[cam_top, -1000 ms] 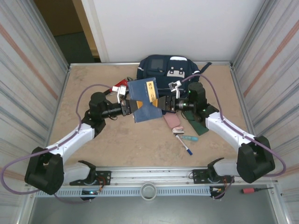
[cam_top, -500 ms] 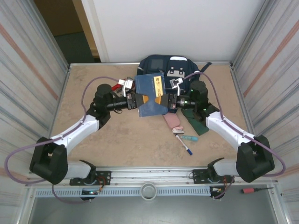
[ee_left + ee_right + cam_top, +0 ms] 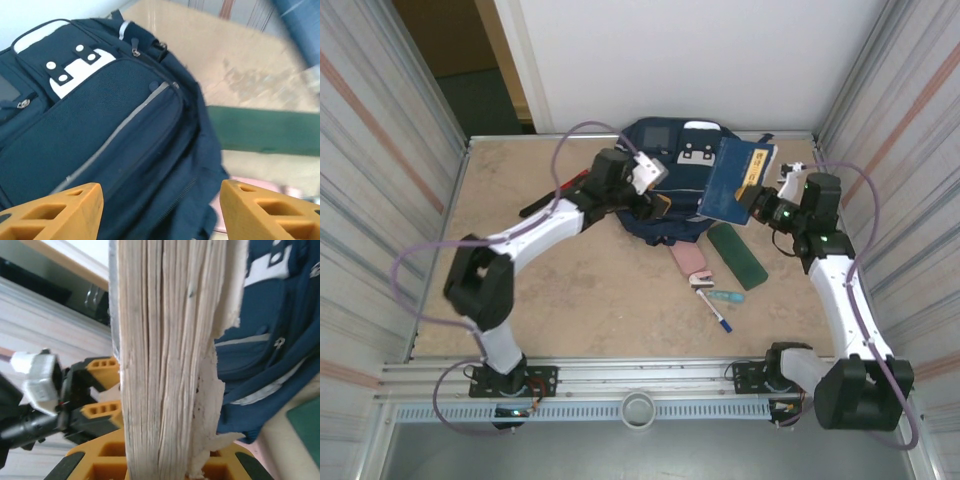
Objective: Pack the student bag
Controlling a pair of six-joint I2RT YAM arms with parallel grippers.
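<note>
The right gripper is clamping the navy book upper right of centre. The left gripper is hovering, jaws spread wide, over the student bag.

Student bag: matt navy woven cloth, mesh pocket. Book: rough, yellowed paper edges. Table: matt, possibly laminate.
</note>
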